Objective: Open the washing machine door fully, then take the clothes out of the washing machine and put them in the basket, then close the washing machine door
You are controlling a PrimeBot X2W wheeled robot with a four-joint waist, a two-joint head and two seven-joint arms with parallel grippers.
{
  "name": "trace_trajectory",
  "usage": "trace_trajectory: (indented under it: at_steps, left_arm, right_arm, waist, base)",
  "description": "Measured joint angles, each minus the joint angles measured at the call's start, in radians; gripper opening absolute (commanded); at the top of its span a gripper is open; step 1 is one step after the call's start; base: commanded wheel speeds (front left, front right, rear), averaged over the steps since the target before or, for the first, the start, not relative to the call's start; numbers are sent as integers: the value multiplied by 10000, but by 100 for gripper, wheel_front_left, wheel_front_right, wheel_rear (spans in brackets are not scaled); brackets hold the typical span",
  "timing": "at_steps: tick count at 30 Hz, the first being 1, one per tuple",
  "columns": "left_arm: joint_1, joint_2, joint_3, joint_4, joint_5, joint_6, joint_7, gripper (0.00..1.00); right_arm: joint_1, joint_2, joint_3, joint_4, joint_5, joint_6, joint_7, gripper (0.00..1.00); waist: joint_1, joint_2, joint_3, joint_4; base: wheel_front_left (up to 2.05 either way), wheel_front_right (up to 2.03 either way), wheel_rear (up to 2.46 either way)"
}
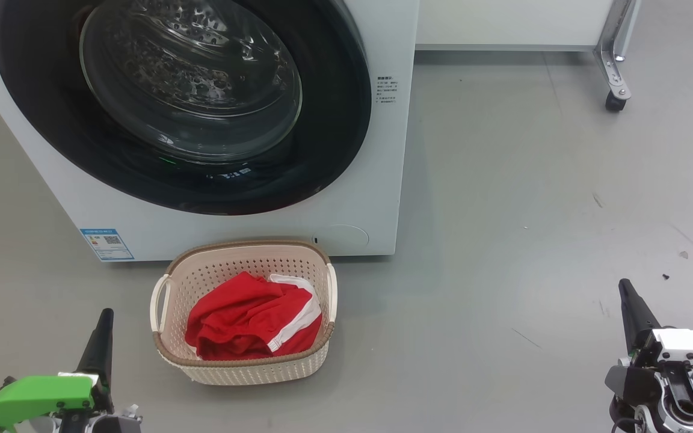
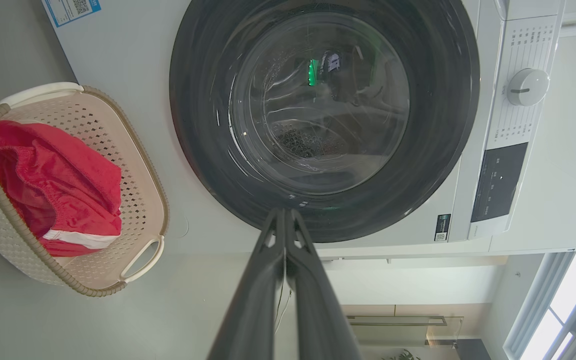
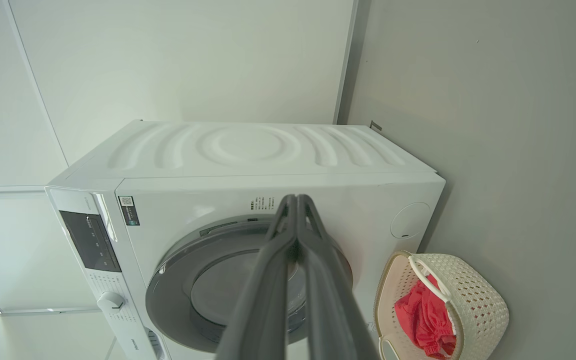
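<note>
Jaws sit pressed together on the left gripper [image 1: 106, 319] and right gripper [image 1: 626, 290] (both empty), yet a careless left swing could topple the nearby basket [image 1: 241, 244].

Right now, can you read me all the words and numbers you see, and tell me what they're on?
Blue label on the washing machine: too small to read.
Grey print beside the washing machine door: too small to read.
Control panel and markings by the dial: blurred.
Small black sticker: unreadable.
So nothing can be quoted.
</note>
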Motion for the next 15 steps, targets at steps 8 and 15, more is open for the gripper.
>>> trace_trajectory:
  at_steps: [8,15]
  left_arm:
    - [-1,-2,10,0,0,0,0,0]
    - [-1,-2,10,0,0,0,2,0]
  right_arm:
    - [-17,2,2,-25,10,0,0,0]
    - [-17,2,4,-33,10,0,-2,0]
  waist:
    - [0,0,0,0]
    - [0,0,1,1]
  base:
    - [0,0,0]
    - [0,0,0]
